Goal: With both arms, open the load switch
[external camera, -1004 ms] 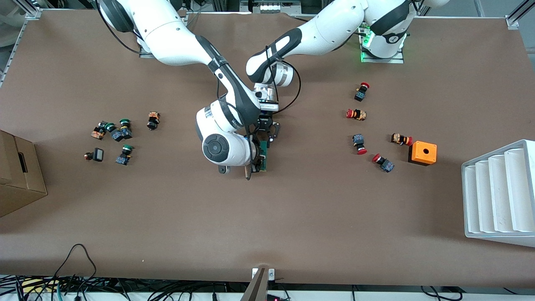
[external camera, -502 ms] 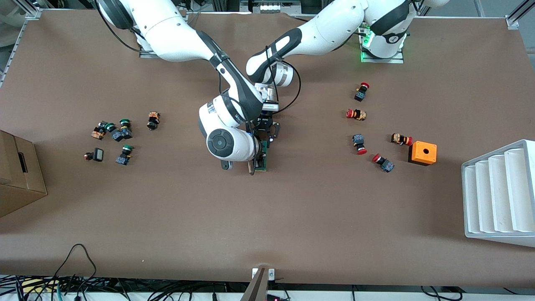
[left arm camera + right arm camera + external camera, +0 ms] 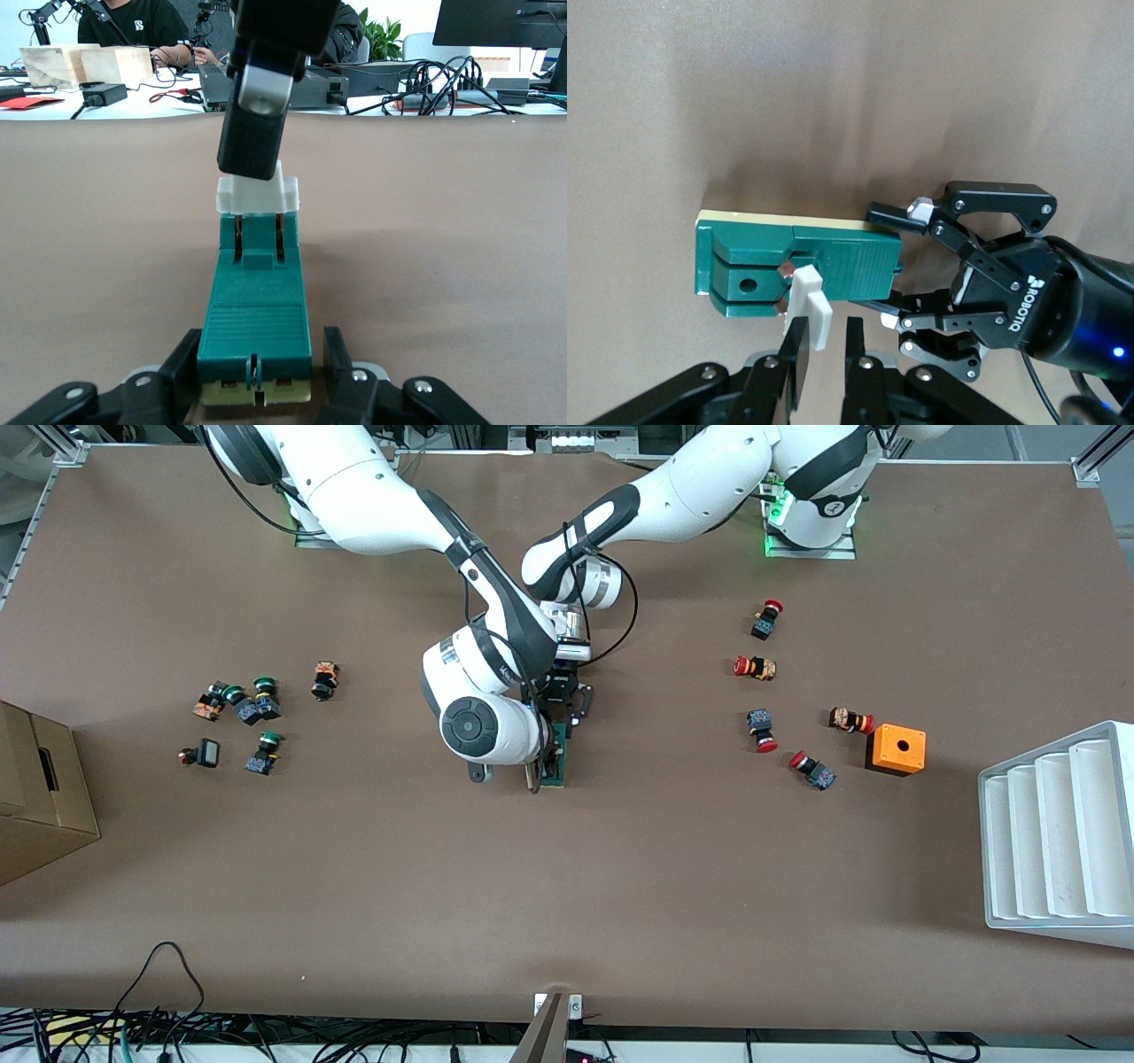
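Observation:
The dark-green load switch [image 3: 557,760] lies flat on the brown table, at its middle. My left gripper [image 3: 567,722] reaches in from the end of the switch farther from the front camera. In the left wrist view the left gripper [image 3: 257,376] is shut on the load switch [image 3: 255,305], one finger on each long side. My right gripper [image 3: 538,766] comes in from the side toward the right arm's end of the table. In the right wrist view the right gripper [image 3: 824,354] is part open at the white piece [image 3: 811,310], which stands out from the green body [image 3: 797,261].
Several red-capped push buttons [image 3: 767,618] and an orange box [image 3: 896,748] lie toward the left arm's end, next to a white ribbed tray [image 3: 1054,833]. Green-capped buttons [image 3: 257,700] and a cardboard box [image 3: 40,797] are at the right arm's end.
The right arm's wrist has shifted slightly toward the left arm's end of the table. The left arm and the load switch have barely moved.

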Controlling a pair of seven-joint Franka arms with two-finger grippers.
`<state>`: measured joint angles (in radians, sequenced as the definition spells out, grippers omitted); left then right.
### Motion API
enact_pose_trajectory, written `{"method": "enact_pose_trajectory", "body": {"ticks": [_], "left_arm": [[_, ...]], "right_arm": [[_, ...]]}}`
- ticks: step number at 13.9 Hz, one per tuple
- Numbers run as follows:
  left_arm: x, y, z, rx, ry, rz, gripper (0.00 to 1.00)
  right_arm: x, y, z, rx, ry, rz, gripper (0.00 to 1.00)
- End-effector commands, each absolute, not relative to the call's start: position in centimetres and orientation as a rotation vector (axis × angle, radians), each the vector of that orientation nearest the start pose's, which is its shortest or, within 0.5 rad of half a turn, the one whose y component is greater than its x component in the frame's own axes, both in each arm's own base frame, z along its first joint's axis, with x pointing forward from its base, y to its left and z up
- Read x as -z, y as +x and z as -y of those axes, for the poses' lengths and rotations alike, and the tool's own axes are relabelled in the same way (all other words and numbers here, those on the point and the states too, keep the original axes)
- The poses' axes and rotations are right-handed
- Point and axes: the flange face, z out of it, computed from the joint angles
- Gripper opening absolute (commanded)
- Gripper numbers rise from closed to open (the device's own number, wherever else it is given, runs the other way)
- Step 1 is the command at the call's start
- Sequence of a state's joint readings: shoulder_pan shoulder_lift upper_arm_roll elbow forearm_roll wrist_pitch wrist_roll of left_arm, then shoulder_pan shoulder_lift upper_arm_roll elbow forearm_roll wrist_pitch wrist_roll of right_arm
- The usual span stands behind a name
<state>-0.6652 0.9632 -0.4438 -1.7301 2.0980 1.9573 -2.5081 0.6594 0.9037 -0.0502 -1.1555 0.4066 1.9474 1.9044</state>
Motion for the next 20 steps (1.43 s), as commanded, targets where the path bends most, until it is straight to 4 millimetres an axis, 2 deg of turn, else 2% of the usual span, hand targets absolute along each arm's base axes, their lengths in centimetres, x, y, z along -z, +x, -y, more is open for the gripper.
{"method": "enact_pose_trajectory", "body": {"ticks": [1,5,8,20], "left_arm": [[-4.4,36.6,53.8,1.762,-2.671,-0.028,0.60],[-4.3,36.6,53.8,1.760,-2.671,-0.029,0.60],[-4.4,36.6,53.8,1.760,-2.673,-0.028,0.60],[-4.3,36.7,53.7,1.758,-2.671,-0.028,0.60]], "right_arm": [[-24.7,58.9,-45.9,-0.534,-2.348,-2.042,0.22],[-24.1,58.4,-45.8,-0.532,-2.361,-2.050,0.22],[-23.7,57.4,-46.7,-0.524,-2.384,-2.027,0.22],[-23.0,56.7,-46.8,-0.521,-2.397,-2.030,0.22]]}}
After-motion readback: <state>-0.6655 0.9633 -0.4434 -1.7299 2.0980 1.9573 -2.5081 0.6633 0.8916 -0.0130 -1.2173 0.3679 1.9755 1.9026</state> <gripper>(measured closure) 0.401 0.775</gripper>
